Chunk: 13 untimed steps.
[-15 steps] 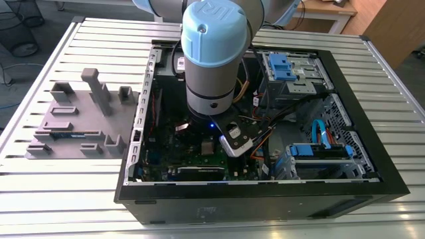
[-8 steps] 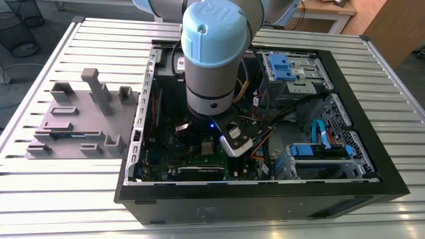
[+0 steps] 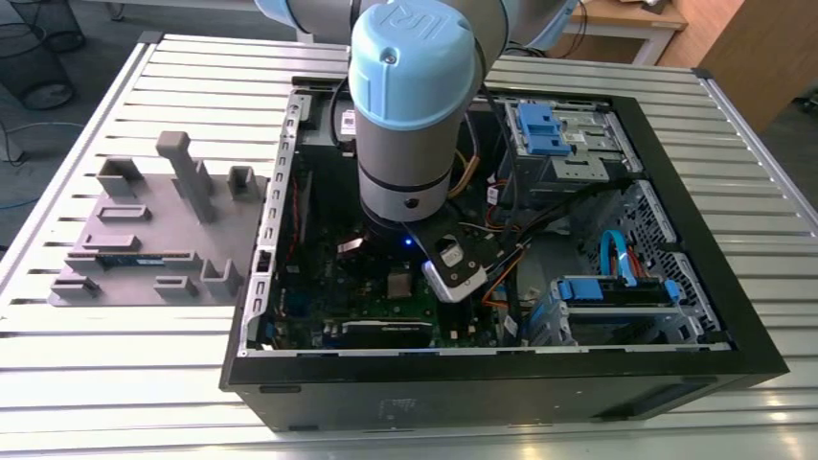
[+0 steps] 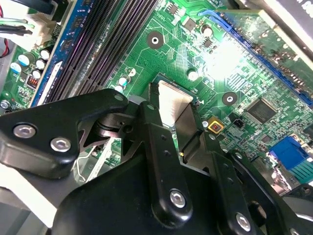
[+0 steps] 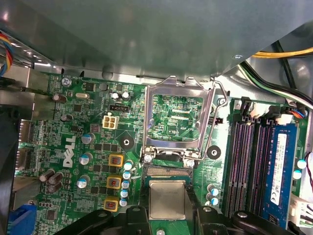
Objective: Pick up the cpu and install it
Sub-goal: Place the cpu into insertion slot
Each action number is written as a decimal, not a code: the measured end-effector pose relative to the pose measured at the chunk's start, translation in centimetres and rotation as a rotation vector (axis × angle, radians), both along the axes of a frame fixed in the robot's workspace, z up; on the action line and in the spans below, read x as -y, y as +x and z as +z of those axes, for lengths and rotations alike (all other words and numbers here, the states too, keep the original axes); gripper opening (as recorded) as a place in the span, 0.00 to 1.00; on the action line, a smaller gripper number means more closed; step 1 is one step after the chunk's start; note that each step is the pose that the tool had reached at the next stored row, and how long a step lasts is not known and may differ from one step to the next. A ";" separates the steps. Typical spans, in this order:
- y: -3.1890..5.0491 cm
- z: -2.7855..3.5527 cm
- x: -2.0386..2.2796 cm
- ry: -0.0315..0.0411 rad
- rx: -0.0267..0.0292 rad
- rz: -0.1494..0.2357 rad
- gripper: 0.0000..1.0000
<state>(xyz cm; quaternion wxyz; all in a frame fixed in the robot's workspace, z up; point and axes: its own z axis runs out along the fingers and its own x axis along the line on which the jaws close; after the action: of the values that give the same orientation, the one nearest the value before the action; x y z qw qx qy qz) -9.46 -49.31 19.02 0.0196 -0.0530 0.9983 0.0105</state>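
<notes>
cpu [image 4: 171,105] — between tool [image 4: 172,101] fingers [image 4: 156,137]

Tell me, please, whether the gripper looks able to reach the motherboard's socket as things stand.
Probably yes: the socket frame stands swung open, no cable crosses the socket, and the gripper, holding the cpu, is right above it.

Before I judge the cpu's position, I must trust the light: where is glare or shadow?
Second wrist view: white glare washes out part of the motherboard near the cpu. First wrist view: the cpu is evenly lit, the case wall shaded. Exterior view: the case interior is dark beneath the arm.
</notes>
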 end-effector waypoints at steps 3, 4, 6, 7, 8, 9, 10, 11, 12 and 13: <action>0.01 0.13 -0.01 0.0010 0.0005 0.000 0.38; 0.01 0.23 -0.03 0.0020 0.0010 0.000 0.38; 0.00 0.52 0.00 0.0001 0.0001 0.000 0.38; 0.00 0.58 -0.01 0.0004 0.0002 0.000 0.38; 0.01 0.63 -0.01 0.0003 0.0001 0.000 0.38; 0.01 0.63 -0.01 0.0004 0.0002 0.000 0.38; 0.00 0.63 -0.01 0.0004 0.0001 -0.002 0.38; 0.00 0.64 0.00 0.0001 0.0001 -0.007 0.38; 0.00 0.64 0.00 0.0000 -0.0001 -0.017 0.38; 0.00 0.64 0.00 -0.0001 -0.0001 -0.027 0.38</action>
<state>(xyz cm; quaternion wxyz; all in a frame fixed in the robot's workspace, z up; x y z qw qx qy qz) -9.46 -49.31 19.66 0.0197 -0.0394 0.9990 0.0102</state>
